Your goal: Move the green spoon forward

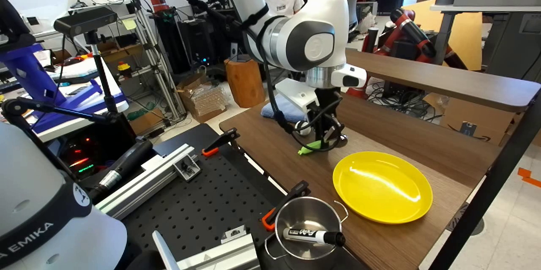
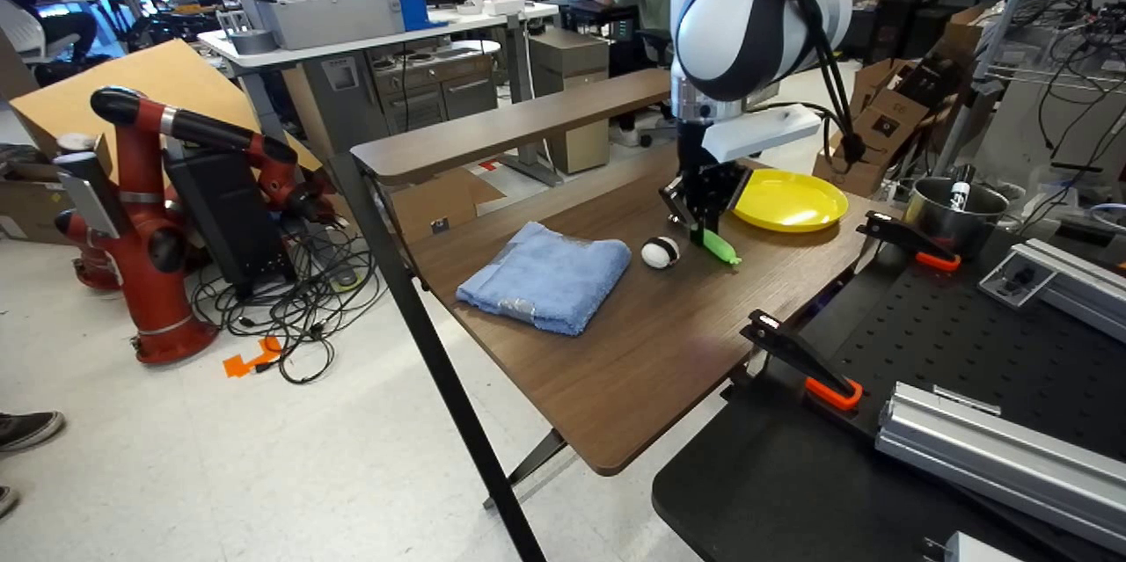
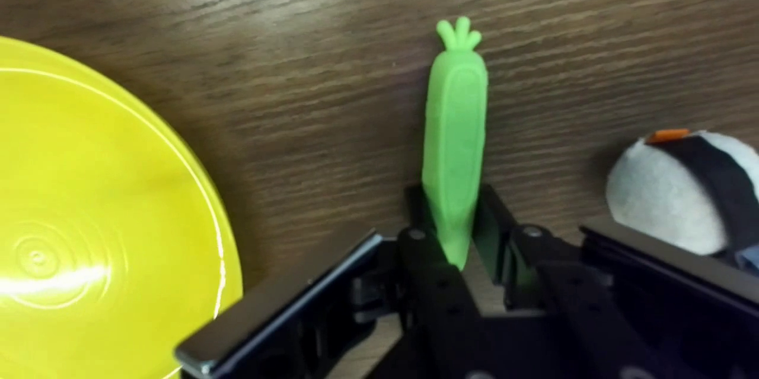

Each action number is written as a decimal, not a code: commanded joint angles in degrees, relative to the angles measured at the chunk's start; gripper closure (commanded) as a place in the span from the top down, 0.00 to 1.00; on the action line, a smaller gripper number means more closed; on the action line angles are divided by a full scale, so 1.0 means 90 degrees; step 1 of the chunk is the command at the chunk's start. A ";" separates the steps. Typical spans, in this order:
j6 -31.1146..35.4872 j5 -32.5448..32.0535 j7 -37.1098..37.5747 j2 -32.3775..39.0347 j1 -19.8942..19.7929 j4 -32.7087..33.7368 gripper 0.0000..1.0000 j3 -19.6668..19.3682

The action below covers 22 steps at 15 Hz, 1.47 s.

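The green spoon shows its lime-green handle (image 1: 310, 147) in both exterior views (image 2: 720, 247); a small silvery end peeks out beyond the fingers in an exterior view. In the wrist view the handle (image 3: 455, 124) runs from its leaf-like tip down between the fingers. My gripper (image 3: 453, 207) has a finger close against each side of the handle's narrow end, and appears shut on it. It points down at table level in both exterior views (image 1: 331, 135) (image 2: 699, 228). The spoon lies at or just above the table; I cannot tell which. Its silvery end is hidden in the wrist view.
A yellow plate (image 1: 380, 185) lies on one side of the gripper, also in the wrist view (image 3: 225, 248). A white ball with a black band (image 2: 660, 252) sits close on the other side, before a folded blue towel (image 2: 545, 276). A metal pot (image 1: 307, 208) holds a marker (image 1: 312, 235).
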 commanded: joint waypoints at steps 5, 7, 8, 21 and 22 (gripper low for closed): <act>-0.0169 0.1220 -0.0323 -0.0630 -0.0579 0.0132 0.06 0.0511; -0.0429 0.1752 -0.0399 -0.0773 -0.0844 0.0328 0.06 0.0692; -0.0539 0.2007 -0.0423 -0.0800 -0.0952 0.0450 0.06 0.0746; -0.0965 0.3566 0.1135 -0.0148 -0.1044 0.1675 0.06 0.0392; -0.0924 0.3518 0.1371 -0.0049 -0.0989 0.1749 0.06 0.0333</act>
